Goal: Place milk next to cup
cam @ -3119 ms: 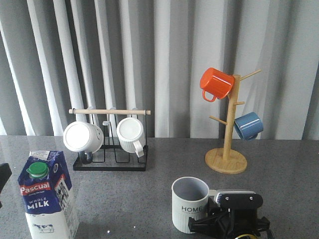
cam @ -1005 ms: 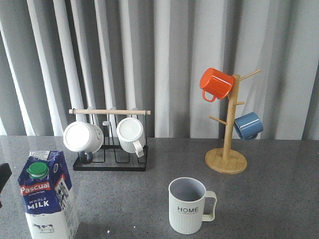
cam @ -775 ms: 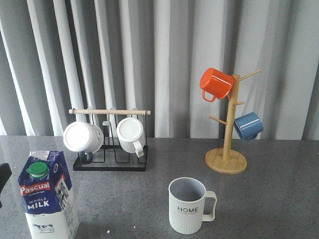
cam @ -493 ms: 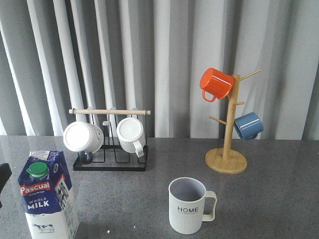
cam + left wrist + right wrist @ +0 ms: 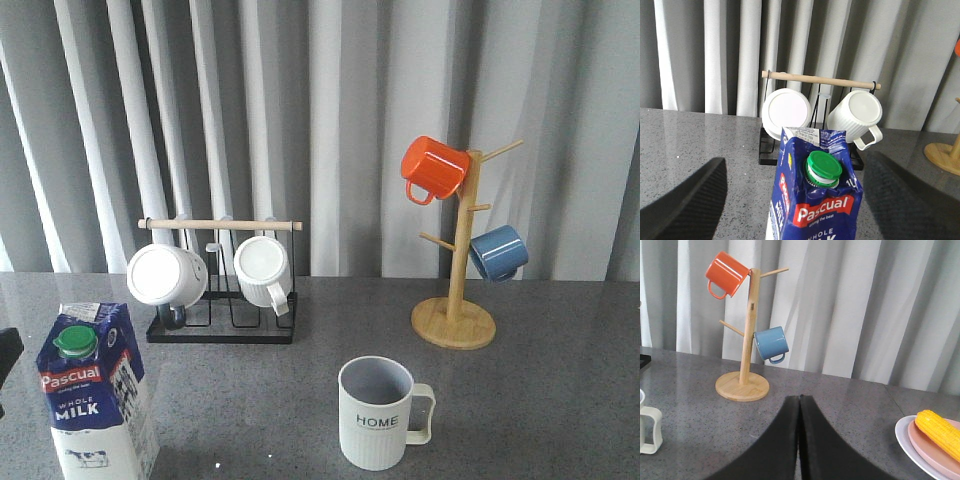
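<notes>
At nine o'clock from the cup (image 5: pixel 376 413), well apart, the milk (image 5: pixel 94 390) is standing in front of the left gripper's (image 5: pixel 795 200) wide-open fingers; the right gripper (image 5: pixel 799 440) is staying closed, holding nothing.

Grey table (image 5: pixel 560 400) bears milk (image 5: pixel 95 400), cup (image 5: pixel 375 415), racks.

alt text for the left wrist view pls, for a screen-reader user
A blue-and-white gable-top milk carton with a green round cap and red Pascual label stands on the grey speckled table in front of the left gripper's open black fingers. Behind it, a black wire rack with a wooden bar holds two white mugs before grey curtains.
</notes>
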You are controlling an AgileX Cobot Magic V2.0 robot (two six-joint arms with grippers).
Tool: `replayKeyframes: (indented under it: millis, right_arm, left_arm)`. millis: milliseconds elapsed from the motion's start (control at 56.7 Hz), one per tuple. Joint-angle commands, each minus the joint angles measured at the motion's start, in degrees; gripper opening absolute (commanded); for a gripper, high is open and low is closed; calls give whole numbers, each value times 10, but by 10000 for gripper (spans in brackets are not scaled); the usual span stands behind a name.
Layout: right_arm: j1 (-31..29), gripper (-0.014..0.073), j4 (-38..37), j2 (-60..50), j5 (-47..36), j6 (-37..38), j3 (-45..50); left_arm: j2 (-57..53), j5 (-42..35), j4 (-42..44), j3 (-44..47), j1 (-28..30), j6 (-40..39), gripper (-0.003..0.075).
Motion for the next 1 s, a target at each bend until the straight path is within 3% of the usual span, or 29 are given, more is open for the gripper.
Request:
replayKeyframes:
  millis: [0, 987]
  right_arm:
    - [-3, -6, -7, 3, -40, 0, -15]
    - [-3, -6, -7, 3, -41, 0, -15]
  left_arm:
    - [-5, -39, -8, -20, -3, -5, 538]
    - [-5, -55, -8, -20, -3, -7, 538]
